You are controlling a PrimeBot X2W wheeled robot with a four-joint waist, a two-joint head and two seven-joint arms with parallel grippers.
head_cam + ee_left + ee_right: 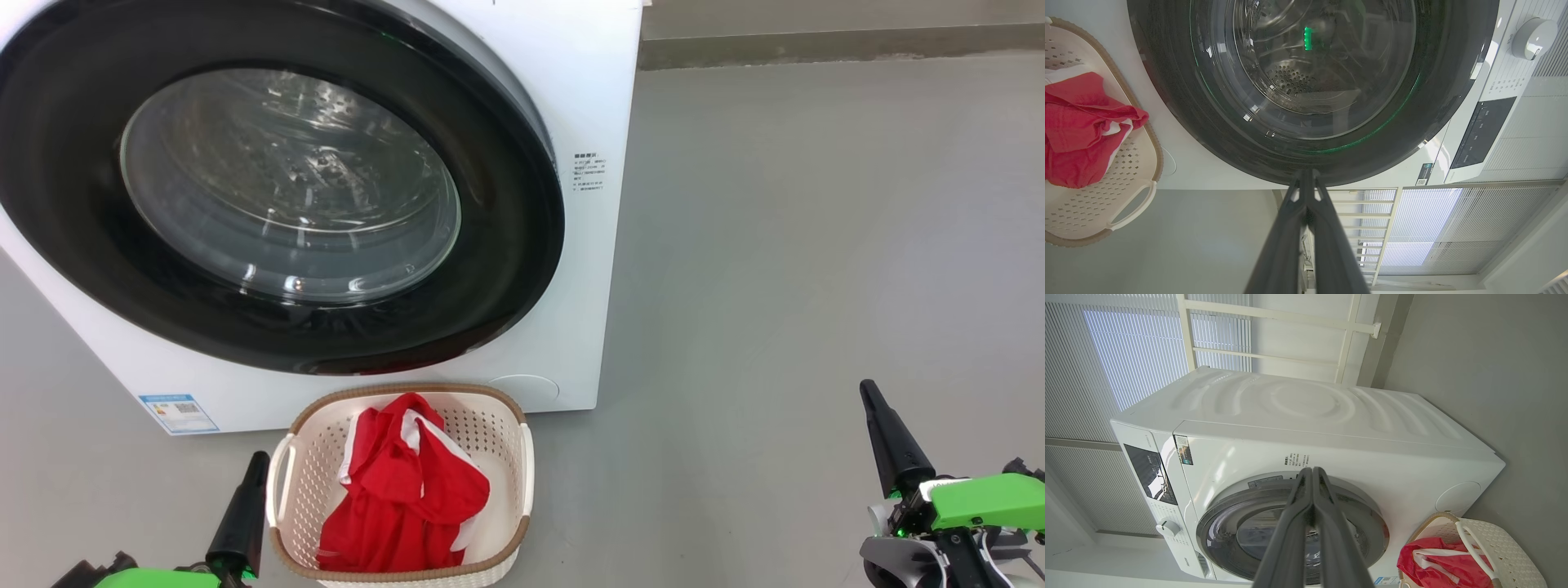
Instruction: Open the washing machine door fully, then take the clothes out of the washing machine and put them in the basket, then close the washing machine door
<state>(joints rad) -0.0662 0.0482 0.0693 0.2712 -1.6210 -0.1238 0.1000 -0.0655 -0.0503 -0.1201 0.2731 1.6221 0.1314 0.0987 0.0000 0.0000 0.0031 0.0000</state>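
Note:
The white washing machine [571,106] stands ahead with its round black-rimmed door [269,196] lying flat against the front, glass window facing me. Below it on the floor sits the cream basket [522,457], and the red clothes [404,490] with white trim lie heaped inside. My left gripper [260,459] is shut and empty just left of the basket, pointing up. Over at the lower right my right gripper [867,388] is shut too, well apart from everything. The door [1306,81] and clothes [1081,126] show in the left wrist view; the machine [1306,428] and basket [1506,547] in the right wrist view.
Grey floor [816,245] stretches to the right of the machine up to a wall base [841,45]. A blue label sticker [178,412] marks the machine's lower left front. The control panel and dial [1533,38] sit at the machine's top.

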